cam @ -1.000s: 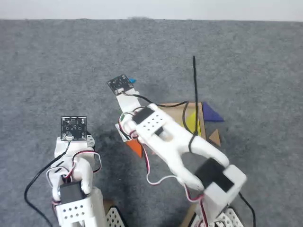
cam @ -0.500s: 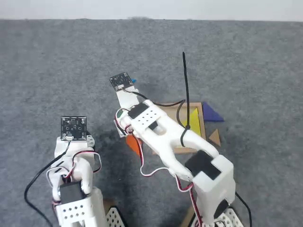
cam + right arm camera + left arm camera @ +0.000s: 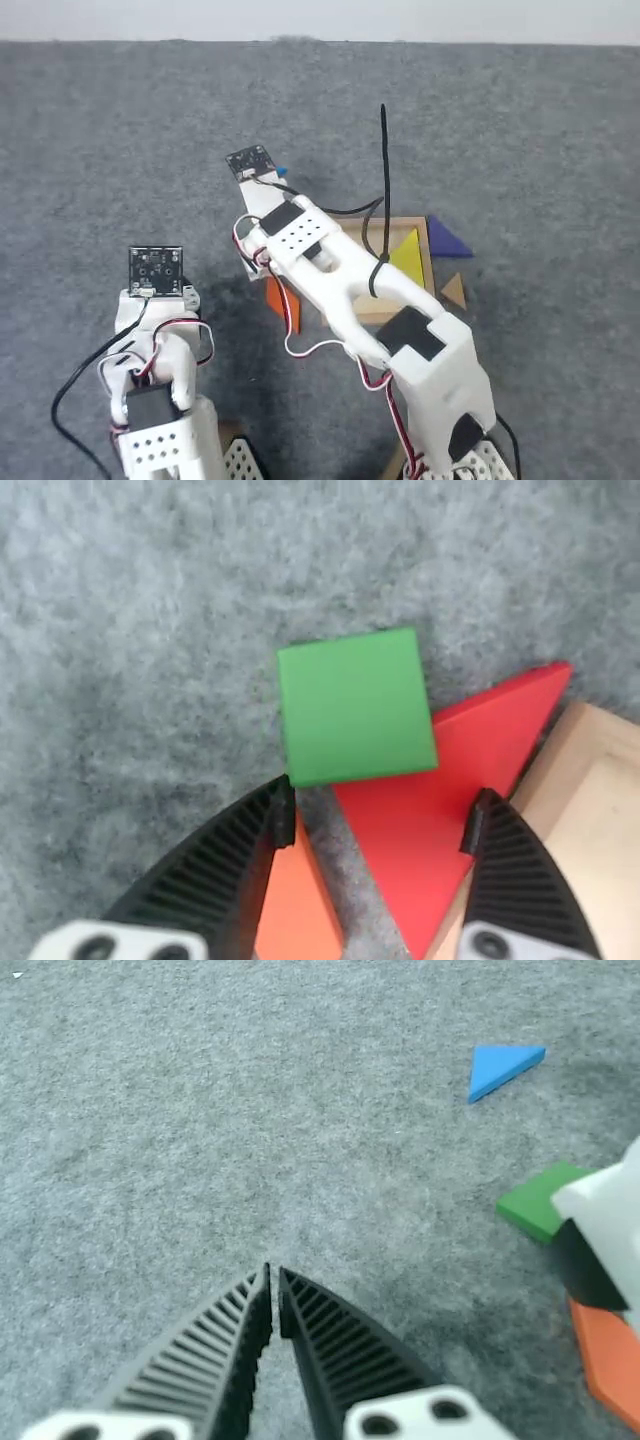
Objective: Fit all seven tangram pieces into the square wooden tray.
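While the square wooden tray (image 3: pixel 400 222) seems to hold just a yellow triangle (image 3: pixel 408 258), the task looks barely begun. The red triangle (image 3: pixel 440 790), orange piece (image 3: pixel 280 300), green square (image 3: pixel 355 705), purple triangle (image 3: pixel 445 238), tan triangle (image 3: pixel 453 290) and blue triangle (image 3: pixel 503 1065) lie on the desk (image 3: pixel 500 120) around it. The right pincer (image 3: pixel 380 820) hangs wide open and empty over the red triangle, just beside the green square. The left pincer (image 3: pixel 273 1285) rests closed, empty, well apart.
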`<state>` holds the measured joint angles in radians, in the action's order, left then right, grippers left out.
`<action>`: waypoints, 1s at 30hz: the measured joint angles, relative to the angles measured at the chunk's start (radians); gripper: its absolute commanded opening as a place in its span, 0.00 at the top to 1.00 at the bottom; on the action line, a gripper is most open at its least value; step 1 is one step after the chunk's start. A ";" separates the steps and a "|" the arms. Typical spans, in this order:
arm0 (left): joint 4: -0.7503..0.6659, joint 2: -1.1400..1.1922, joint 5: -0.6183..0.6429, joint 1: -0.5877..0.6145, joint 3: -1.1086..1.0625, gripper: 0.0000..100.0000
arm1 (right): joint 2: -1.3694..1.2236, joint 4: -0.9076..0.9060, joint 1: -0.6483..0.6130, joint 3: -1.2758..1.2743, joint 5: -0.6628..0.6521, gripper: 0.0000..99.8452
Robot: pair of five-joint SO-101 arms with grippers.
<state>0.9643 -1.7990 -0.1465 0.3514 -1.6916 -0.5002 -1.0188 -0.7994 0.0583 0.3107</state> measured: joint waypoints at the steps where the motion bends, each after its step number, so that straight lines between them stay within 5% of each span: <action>1: 0.000 0.000 0.000 0.000 0.000 0.98 | 0.000 -0.006 0.002 0.006 0.008 0.73; 13: 0.021 0.000 0.000 -0.043 0.000 0.98 | -0.029 -0.012 0.038 -0.005 0.034 0.74; 21: 0.021 0.000 0.000 -0.043 0.000 0.98 | -0.026 -0.018 0.063 -0.006 0.034 0.94; 30: 0.021 0.000 0.000 -0.043 0.000 0.98 | -0.026 -0.020 0.081 -0.008 0.034 0.96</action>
<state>0.9858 -1.7990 -0.1465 0.3084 -1.6916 -0.5263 -1.0388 -0.7181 0.0506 0.3445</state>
